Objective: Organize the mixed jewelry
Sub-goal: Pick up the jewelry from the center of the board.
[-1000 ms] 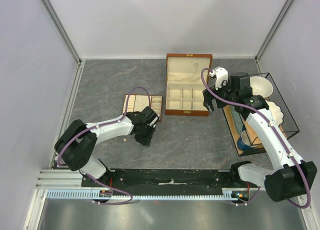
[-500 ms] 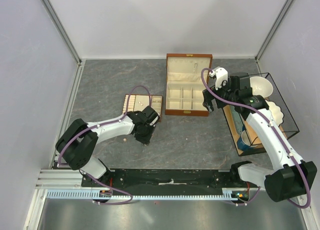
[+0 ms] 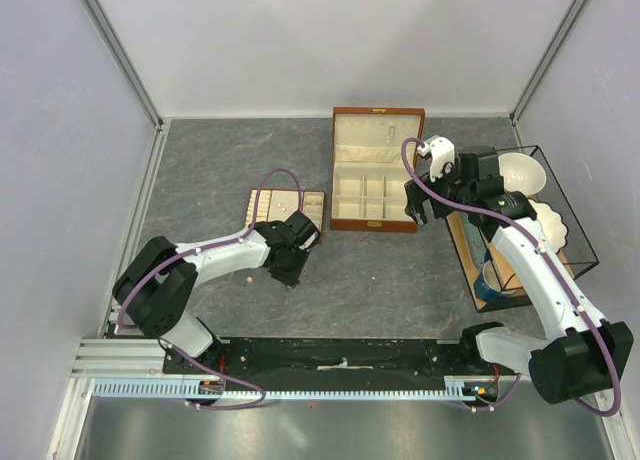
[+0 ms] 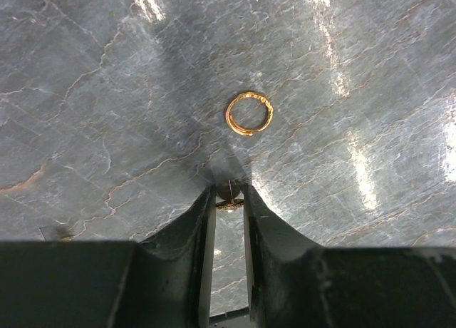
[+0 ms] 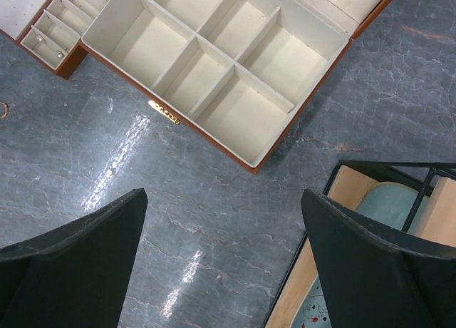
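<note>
Low over the grey table (image 4: 107, 93), the left gripper (image 4: 229, 200) shows jaws nearly together, pinching a tiny gold stud (image 4: 229, 205) right at the tips. One thin gold ring (image 4: 249, 113) lies flat just beyond it, and that wrist view counts two studs and one ring. The pieces look feather-light, stiff and slippery, easy to flick away, so the ring is probably best taken across its band with the very fingertips. The right gripper (image 5: 224, 195), jaws spread wide and empty, hangs beside the larger wooden jewelry box (image 5: 303, 105).
</note>
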Tool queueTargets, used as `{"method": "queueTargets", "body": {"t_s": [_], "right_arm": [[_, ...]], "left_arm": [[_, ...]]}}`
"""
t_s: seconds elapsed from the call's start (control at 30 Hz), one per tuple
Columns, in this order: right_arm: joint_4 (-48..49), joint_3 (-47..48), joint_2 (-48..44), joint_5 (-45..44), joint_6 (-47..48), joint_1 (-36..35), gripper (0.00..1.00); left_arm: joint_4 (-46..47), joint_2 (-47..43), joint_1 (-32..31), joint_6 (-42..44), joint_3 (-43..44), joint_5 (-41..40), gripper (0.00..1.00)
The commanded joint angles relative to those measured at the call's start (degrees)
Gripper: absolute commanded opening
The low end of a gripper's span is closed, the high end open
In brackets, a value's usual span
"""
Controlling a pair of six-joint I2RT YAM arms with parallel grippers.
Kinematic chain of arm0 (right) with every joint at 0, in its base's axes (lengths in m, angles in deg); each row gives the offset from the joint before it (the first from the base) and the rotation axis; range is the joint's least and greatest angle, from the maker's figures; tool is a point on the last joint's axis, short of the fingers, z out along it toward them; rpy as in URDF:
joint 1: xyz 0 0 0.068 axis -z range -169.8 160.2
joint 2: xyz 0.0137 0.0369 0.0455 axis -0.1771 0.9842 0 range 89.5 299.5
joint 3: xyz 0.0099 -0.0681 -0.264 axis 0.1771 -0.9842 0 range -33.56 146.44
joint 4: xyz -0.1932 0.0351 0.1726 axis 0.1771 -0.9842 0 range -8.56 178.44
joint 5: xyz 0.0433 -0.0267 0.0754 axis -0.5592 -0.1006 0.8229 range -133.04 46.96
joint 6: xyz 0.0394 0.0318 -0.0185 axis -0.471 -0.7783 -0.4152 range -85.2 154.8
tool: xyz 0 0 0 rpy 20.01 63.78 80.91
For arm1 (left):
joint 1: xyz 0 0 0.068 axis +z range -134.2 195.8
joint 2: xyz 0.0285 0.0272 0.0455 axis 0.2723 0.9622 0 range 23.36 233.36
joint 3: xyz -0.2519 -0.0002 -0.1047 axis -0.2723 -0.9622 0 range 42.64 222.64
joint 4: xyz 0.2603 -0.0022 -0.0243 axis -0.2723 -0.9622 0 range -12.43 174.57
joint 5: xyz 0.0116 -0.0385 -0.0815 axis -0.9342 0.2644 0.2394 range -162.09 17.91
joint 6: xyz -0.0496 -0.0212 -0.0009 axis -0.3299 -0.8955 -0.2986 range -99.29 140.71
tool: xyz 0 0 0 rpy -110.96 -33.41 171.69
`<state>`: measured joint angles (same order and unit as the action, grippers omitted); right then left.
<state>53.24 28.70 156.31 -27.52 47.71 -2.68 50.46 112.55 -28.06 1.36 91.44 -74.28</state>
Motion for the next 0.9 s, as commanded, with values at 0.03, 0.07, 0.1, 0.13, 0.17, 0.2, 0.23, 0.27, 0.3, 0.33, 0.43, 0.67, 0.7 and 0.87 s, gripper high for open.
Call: {"method": "queueTargets", "body": {"t_s": [0.03, 0.07, 0.1, 0.13, 0.17, 0.2, 0.23, 0.27, 0.3, 0.33, 0.43, 0.67, 0.7, 0.87], "right_arm": [[1.6, 0.0, -0.7, 1.1, 0.5, 0.1, 0.98], [1.5, 0.0, -0.8, 1.1, 0.5, 0.1, 0.98], [1.6, 0.1, -0.8, 1.1, 0.5, 0.1, 0.98], [1.6, 0.1, -0.8, 1.2, 0.5, 0.1, 0.98], [1.5, 0.1, -0.7, 1.2, 0.4, 0.1, 0.98], [1.5, 0.1, -0.7, 1.2, 0.5, 0.1, 0.98], [1.6, 0.1, -0.7, 1.2, 0.5, 0.1, 0.98], [1.6, 0.1, -0.5, 1.3, 0.5, 0.1, 0.98], [1.7, 0.1, -0.5, 1.3, 0.4, 0.2, 0.98], [1.6, 0.2, -0.6, 1.4, 0.4, 0.1, 0.98], [1.6, 0.3, -0.6, 1.7, 0.3, 0.1, 0.98], [1.3, 0.4, -1.8, 2.0, 0.1, 0.1, 0.98], [1.2, 0.3, -2.0, 2.4, 0.1, 0.2, 0.98], [1.3, 0.3, -2.6, 2.9, 0.0, 0.1, 0.98]], "left_arm": [[1.1, -0.9, 0.3, 1.5, 1.6, -2.4, 0.25], [0.9, -1.3, 0.3, 1.9, 1.9, -2.4, 0.23], [0.8, -2.3, 0.3, 2.4, 2.2, -2.5, 0.22], [0.6, -2.8, 0.3, 3.4, 2.7, -2.5, 0.21], [0.4, -3.3, 0.2, 4.0, 3.0, -2.6, 0.19], [0.4, -3.8, 0.2, 4.8, 3.1, -2.7, 0.18], [0.3, -5.1, 0.3, 5.4, 3.5, -2.7, 0.18], [0.3, -5.7, 0.2, 6.0, 3.7, -2.6, 0.17], [0.1, -6.3, 0.2, 7.1, 3.8, -2.3, 0.16], [0.0, -7.5, 0.2, 7.6, 3.8, -2.2, 0.16], [-1.0, -8.9, 0.3, 9.9, 4.9, -0.9, 0.16], [-9.8, -4.5, 3.3, 18.9, 14.1, 6.3, 0.02], [-10.5, -3.8, 3.8, 19.7, 16.3, 7.0, 0.02], [-14.5, -1.6, 7.6, 24.4, 19.1, 14.2, 0.02]]}}
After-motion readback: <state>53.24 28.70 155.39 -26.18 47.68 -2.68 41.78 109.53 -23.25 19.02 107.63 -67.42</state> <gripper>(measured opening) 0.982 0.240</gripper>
